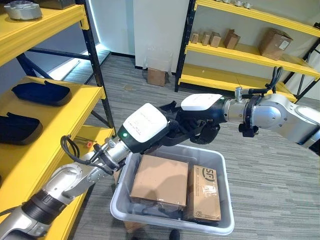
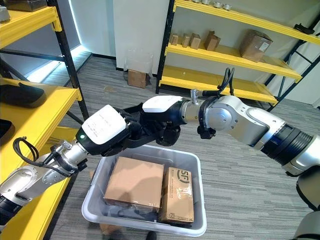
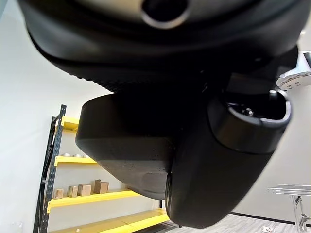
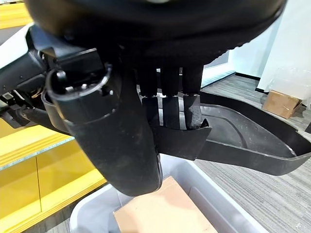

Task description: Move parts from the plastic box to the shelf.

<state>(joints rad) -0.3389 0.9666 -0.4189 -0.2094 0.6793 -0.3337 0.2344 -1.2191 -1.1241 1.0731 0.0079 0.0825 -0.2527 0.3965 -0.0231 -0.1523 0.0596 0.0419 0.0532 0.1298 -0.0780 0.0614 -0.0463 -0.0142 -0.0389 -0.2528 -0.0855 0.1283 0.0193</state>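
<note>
1. Both hands hold one black part (image 4: 252, 145) above the plastic box (image 1: 225, 200), not yet on the shelf (image 1: 60, 107). The right hand (image 1: 200, 127) has its fingers (image 4: 170, 104) curled over the part's edge; the left hand (image 1: 167, 131) seems to grip it too.
2. Two black parts (image 1: 40, 92) lie on the shelf already.
3. Two cardboard boxes (image 1: 160, 180) remain in the plastic box, dark parts beneath.

The plastic box (image 1: 223, 185) is pale grey, smooth, slightly translucent plastic with a soft sheen. The two cartons (image 1: 160, 181) in it are matt brown cardboard. The black part (image 4: 252, 141), pinched in the right hand (image 4: 167, 104), looks like moulded matt plastic with a faint gloss at its rim. The shelf (image 1: 47, 127) is painted metal, smooth yellow boards on dark uprights. The floor (image 1: 270, 165) is grey, striped carpet tile.
</note>
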